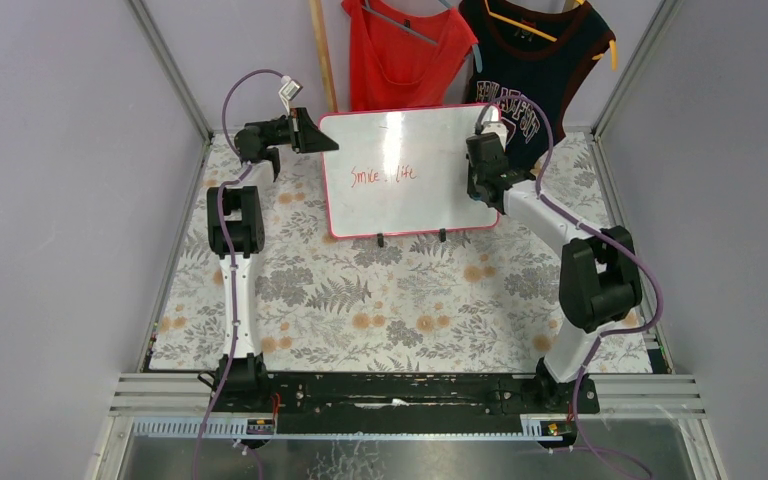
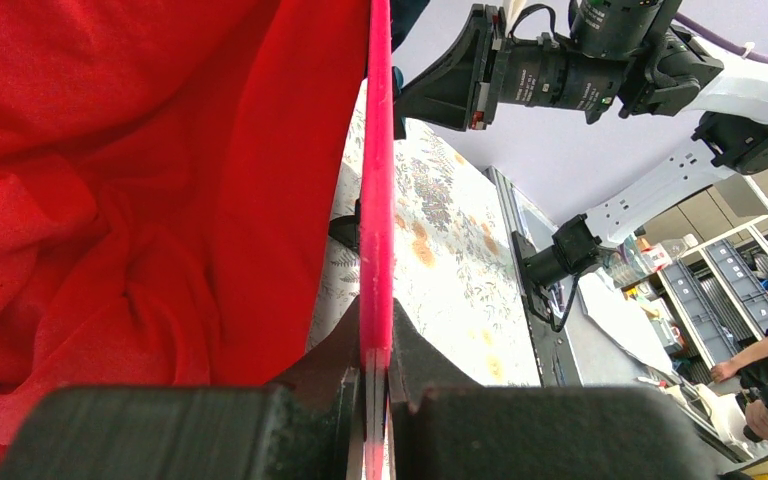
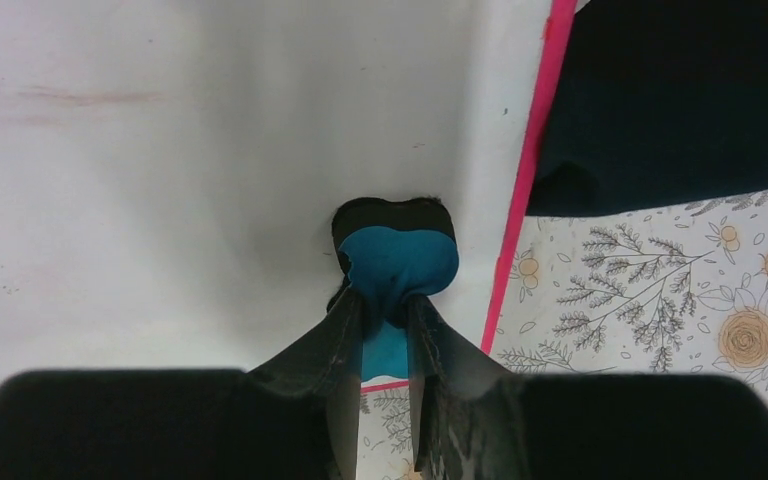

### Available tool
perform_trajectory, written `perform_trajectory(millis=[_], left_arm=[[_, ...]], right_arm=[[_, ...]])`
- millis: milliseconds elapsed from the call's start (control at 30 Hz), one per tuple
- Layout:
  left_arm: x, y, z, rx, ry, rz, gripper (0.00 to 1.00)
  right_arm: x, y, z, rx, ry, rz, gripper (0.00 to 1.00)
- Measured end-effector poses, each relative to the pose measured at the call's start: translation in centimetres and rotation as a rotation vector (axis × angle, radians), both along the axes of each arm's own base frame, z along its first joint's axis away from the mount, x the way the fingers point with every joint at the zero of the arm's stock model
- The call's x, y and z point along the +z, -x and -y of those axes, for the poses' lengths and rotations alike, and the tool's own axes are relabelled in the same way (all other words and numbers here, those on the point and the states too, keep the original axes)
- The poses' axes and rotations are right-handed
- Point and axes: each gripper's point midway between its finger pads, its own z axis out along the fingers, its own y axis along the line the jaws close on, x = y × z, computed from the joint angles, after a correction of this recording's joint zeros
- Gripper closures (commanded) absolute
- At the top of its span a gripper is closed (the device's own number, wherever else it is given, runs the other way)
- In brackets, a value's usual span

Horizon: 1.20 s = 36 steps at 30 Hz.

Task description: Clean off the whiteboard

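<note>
Floral tablecloth [image 1: 360,290] covers the table; pale purple walls close 3 sides.

Whiteboard [image 1: 400,150]: 1, standing near upright on 2 small black feet [image 1: 381,240], between the 2 grippers, face toward the arm bases. It has a glossy white panel and a thin pink-red frame. Judged stiff but light, tippy on such small feet, and slick on the face. A wipe pushed against it would likely slide or topple it unless braced. The best hold is the frame edge, not the face.

Left gripper [image 2: 375,372]: fingers closed narrow on the frame at the board's upper left edge, with the frame running straight out from between them. It serves as the brace.

Right gripper [image 3: 385,310]: fingers pinched on 1 blue eraser [image 3: 397,262]. The eraser's black pad sits ahead of the fingertips, apparently against the white face, just beside the frame's right side. Eraser judged soft and light; it is gripped near its rear end, so it may flex under pressure.

Red writing [image 1: 383,174]: 1 line, well to the left of the right gripper and nearer the left gripper. The middle of the line is too faint to read. In the right wrist view, faint reddish streaks show up and to the left of the eraser.

Beyond both grippers, behind the board: 2 hanging garments, 1 red top [image 1: 405,50] and 1 dark jersey [image 1: 535,60], plus 1 wooden pole [image 1: 322,50] beside the red top.
</note>
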Motion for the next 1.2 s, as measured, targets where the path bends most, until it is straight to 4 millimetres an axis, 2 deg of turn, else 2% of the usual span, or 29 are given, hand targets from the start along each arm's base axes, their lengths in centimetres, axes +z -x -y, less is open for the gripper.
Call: perform_trajectory(millis=[133,267,400,567,800,967,1200], left_arm=[[0.0,0.0,0.0,0.000,0.000,0.001,1.00],[0.0,0.0,0.0,0.000,0.000,0.000,1.00],[0.0,0.0,0.0,0.002,0.002,-0.001,1.00],[0.0,0.1,0.0,0.002,0.004,-0.004,1.00],[-0.2,0.1,0.0,0.005,0.006,-0.009,1.00],[-0.2,0.1,0.0,0.005,0.006,-0.005,1.00],[-0.2,0.1,0.0,0.005,0.006,-0.005,1.00]], right_arm=[[0.2,0.1,-0.7,0.025,-0.007,-0.014,1.00],[1.2,-1.0,-2.9,0.060,-0.019,-0.003,1.00],[2.7,-2.3,-7.2,0.126,-0.031,0.022,1.00],[4.1,-3.1,-13.9,0.223,-0.052,0.056,1.00],[3.9,-2.5,-19.5,0.303,-0.066,0.058,1.00],[3.1,-1.5,-21.7,0.341,-0.072,0.049,1.00],[2.7,-1.4,-21.7,0.336,-0.065,0.058,1.00]])
